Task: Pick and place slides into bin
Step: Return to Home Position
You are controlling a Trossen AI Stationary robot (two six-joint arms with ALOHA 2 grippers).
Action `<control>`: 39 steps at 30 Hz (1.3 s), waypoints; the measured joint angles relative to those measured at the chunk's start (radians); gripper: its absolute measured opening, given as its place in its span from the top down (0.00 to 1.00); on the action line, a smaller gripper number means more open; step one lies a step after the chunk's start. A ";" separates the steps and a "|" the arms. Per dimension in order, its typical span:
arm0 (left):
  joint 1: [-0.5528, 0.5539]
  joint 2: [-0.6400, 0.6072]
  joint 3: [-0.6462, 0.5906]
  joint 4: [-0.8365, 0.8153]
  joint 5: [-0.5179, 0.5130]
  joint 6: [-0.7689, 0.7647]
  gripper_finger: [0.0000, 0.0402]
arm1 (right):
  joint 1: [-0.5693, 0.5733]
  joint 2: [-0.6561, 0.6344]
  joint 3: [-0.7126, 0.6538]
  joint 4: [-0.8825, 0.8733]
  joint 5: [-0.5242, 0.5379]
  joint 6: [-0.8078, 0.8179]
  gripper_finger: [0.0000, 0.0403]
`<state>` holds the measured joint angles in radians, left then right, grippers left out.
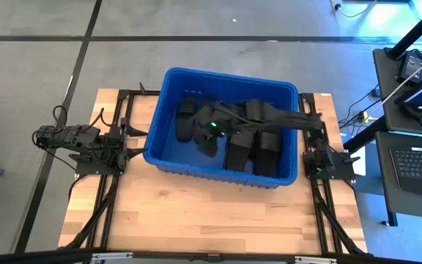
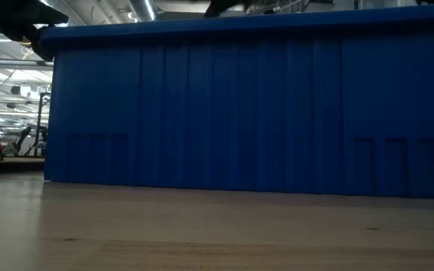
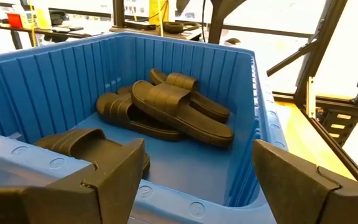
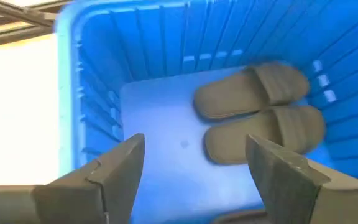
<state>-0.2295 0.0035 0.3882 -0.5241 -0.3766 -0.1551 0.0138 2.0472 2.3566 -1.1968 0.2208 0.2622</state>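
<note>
1. The light wooden surface is lying under the large, bright blue, ribbed plastic bin and showing at its left, right and front. In the low view the bin's long wall is filling nearly the whole width.
2. The dark right arm is stretching from its base just beside the bin's right wall out over the bin's inside.
3. The dark left arm is sitting folded outside the bin's left wall.
4. The matte black rubber slides, open-toed with wide strap bands, are lying inside the bin on its floor. In the left wrist view three of them are overlapping in a loose pile toward the bin's far end. Another is resting just inside the near wall.
5. The right gripper is hanging above the bin's inside, toward its left half, and looking down at two slides lying side by side against a wall. Its jaws are standing wide apart and gripping nothing.
6. The left gripper is sitting just outside the bin's left rim, facing across the inside. Its jaws are also spread wide and empty.
</note>
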 joint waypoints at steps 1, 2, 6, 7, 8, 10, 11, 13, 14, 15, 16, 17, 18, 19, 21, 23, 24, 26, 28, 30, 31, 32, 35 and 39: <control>0.000 0.000 0.000 0.000 0.003 0.000 0.28 | 0.022 -0.018 0.000 -0.013 0.029 -0.001 0.31; 0.000 0.000 0.000 0.000 0.004 0.000 0.28 | 0.042 -0.038 0.000 -0.029 0.060 -0.006 0.31; 0.000 0.000 0.003 0.009 0.001 0.006 0.28 | 0.111 -0.110 0.000 -0.132 0.134 -0.011 0.31; 0.000 0.000 0.009 0.008 -0.008 0.007 0.28 | 0.123 -0.122 0.000 -0.165 0.149 0.007 0.31; 0.000 0.000 0.017 0.008 -0.025 0.006 0.28 | 0.134 -0.134 -0.001 -0.192 0.169 0.024 0.31; 0.000 0.000 0.035 0.008 -0.072 0.004 0.28 | 0.160 -0.161 -0.012 -0.234 0.249 0.050 0.31; 0.000 0.000 0.046 0.008 -0.097 0.006 0.28 | 0.173 -0.180 -0.024 -0.247 0.297 0.056 0.31; 0.000 0.000 0.070 0.009 -0.156 0.024 0.28 | 0.200 -0.225 -0.055 -0.259 0.380 0.074 0.31; 0.000 0.000 0.079 0.011 -0.190 0.039 0.28 | 0.212 -0.252 -0.081 -0.259 0.410 0.077 0.31; 0.000 0.000 0.086 0.010 -0.222 0.057 0.28 | 0.223 -0.283 -0.114 -0.259 0.433 0.079 0.31; 0.000 0.000 0.092 0.010 -0.253 0.070 0.28 | 0.233 -0.316 -0.155 -0.251 0.456 0.079 0.31; 0.000 0.000 0.095 0.011 -0.283 0.082 0.28 | 0.240 -0.351 -0.205 -0.232 0.487 0.078 0.31; 0.000 0.000 0.097 0.012 -0.311 0.085 0.28 | 0.243 -0.392 -0.264 -0.198 0.518 0.073 0.31; 0.000 0.000 0.098 0.013 -0.341 0.087 0.28 | 0.243 -0.436 -0.330 -0.157 0.549 0.062 0.31; 0.000 0.000 0.098 0.014 -0.399 0.087 0.28 | 0.222 -0.537 -0.476 -0.059 0.580 0.027 0.31; 0.000 0.000 0.098 0.016 -0.441 0.087 0.28 | 0.178 -0.639 -0.634 0.069 0.579 -0.029 0.31; 0.000 0.000 0.098 0.016 -0.461 0.087 0.28 | 0.150 -0.694 -0.721 0.137 0.566 -0.061 0.31; 0.000 0.000 0.098 0.016 -0.492 0.087 0.28 | 0.085 -0.795 -0.870 0.262 0.499 -0.137 0.31; 0.000 0.000 0.098 0.016 -0.507 0.086 0.28 | 0.009 -0.902 -1.003 0.393 0.401 -0.209 0.31; 0.000 0.000 0.098 0.017 -0.516 0.086 0.28 | -0.080 -1.012 -1.124 0.520 0.297 -0.283 0.31; 0.000 0.000 0.098 0.017 -0.523 0.086 0.28 | -0.127 -1.064 -1.178 0.585 0.242 -0.318 0.31; 0.000 0.000 0.098 0.017 -0.527 0.085 0.28 | -0.174 -1.115 -1.231 0.641 0.177 -0.348 0.31; 0.000 0.000 0.098 0.018 -0.553 0.083 0.28 | -0.306 -1.267 -1.368 0.761 0.022 -0.396 0.31; 0.000 0.000 0.098 0.020 -0.598 0.079 0.28 | -0.434 -1.444 -1.512 0.796 -0.081 -0.398 0.31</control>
<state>-0.2295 0.0036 0.4858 -0.5040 -0.9749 -0.0763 -0.4197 0.6036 0.8449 -0.4004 0.1401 -0.1358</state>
